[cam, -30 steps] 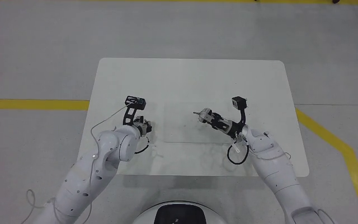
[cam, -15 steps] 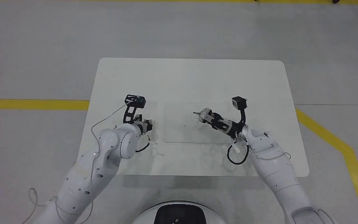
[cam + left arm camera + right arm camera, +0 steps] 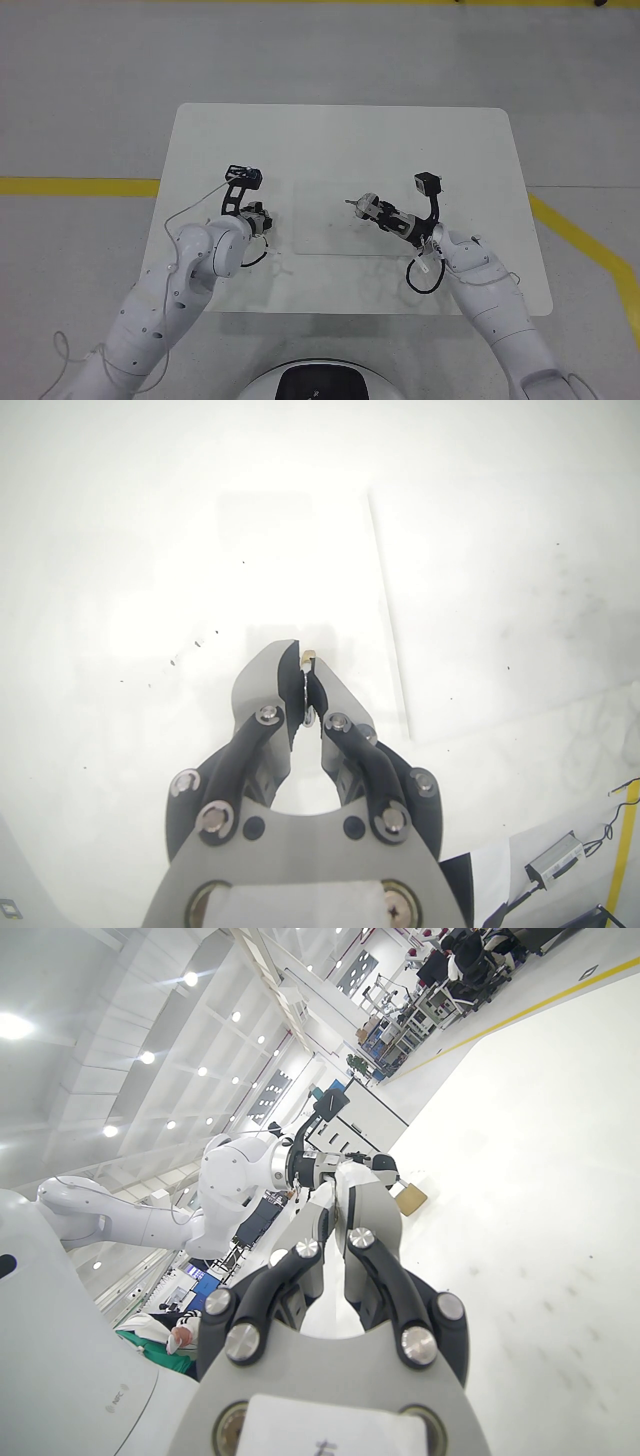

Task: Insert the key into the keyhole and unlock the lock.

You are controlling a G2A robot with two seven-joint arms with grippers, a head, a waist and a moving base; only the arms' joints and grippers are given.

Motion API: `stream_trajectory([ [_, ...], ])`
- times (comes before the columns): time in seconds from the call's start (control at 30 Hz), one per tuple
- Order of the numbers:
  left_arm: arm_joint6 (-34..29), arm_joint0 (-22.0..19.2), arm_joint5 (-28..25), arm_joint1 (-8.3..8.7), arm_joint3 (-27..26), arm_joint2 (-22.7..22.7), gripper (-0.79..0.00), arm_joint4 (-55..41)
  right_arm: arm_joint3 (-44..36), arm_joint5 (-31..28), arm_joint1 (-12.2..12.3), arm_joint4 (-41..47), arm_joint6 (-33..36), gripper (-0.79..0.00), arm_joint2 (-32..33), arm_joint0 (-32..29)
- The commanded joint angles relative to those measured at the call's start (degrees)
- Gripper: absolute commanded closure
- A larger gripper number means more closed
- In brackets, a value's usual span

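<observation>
Item: left gripper (image 3: 261, 217), fingers clamped on the shackle of the brass lock (image 3: 410, 1198), held over the tabletop (image 3: 340, 140) left of centre, about midway between near and far edges. In the last second it has edged slightly toward the far edge, the lock body sticking out beyond the fingers. Item: right gripper (image 3: 360, 208), pinched together on a thin piece taken to be the key (image 3: 349, 202), near the tabletop's centre, unmoved, tip pointed toward the lock and well apart from it. Assessment: lock likely being re-presented to the key; alignment pending, insertion not begun.
</observation>
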Motion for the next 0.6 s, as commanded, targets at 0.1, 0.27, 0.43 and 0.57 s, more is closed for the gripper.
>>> stream_trajectory([
  [0.1,-0.07,0.25,-2.89,0.02,-0.24,-0.65,0.0,0.23,0.0,0.0,0.0,0.0,0.0,0.0,0.0,0.0],
  [0.27,-0.63,0.84,-5.48,0.11,-1.08,-0.64,-0.062,1.91,0.0,0.0,0.0,0.0,0.0,0.0,0.0,0.0],
  [0.43,-1.24,1.12,-6.05,-0.05,-1.25,-0.42,-0.191,2.94,0.0,0.0,0.0,0.0,0.0,0.0,0.0,0.0],
  [0.57,-1.81,1.25,-6.7,-0.18,-1.34,-0.17,-0.262,3.41,0.0,0.0,0.0,0.0,0.0,0.0,0.0,0.0],
])
